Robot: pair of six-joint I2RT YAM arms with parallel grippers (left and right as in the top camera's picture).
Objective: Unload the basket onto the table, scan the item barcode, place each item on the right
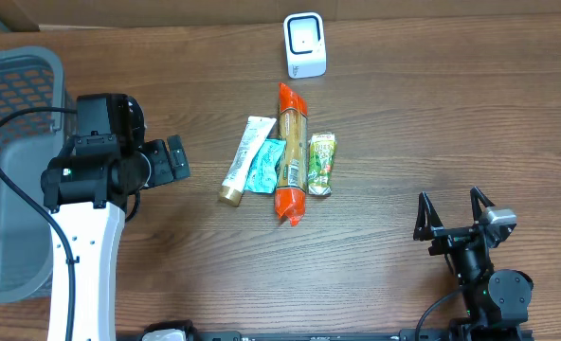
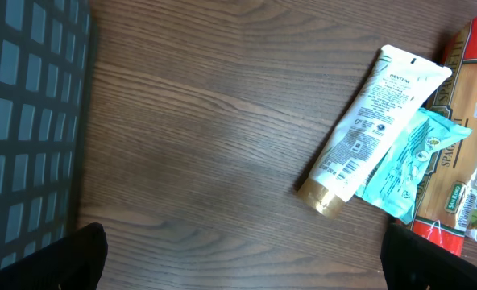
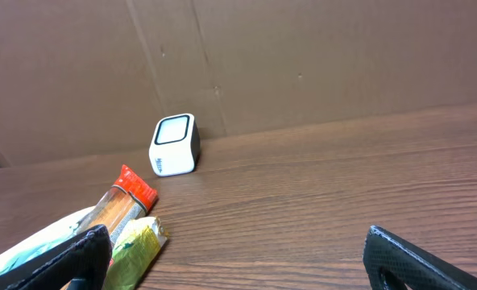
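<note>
Tabletop (image 1: 404,123), spaghetti pack (image 1: 291,152) lengthwise toward scanner (image 1: 305,44)

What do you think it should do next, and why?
Probably the left end effector, open and empty, should reach toward the white tube, its nearest item; nothing is lifted to the scanner yet.

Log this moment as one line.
stage: before pickup | left gripper: open, empty | right gripper: open, empty | items: tube, teal sachet, spaghetti pack, green packet lying together | scanner: upright beyond them
</note>
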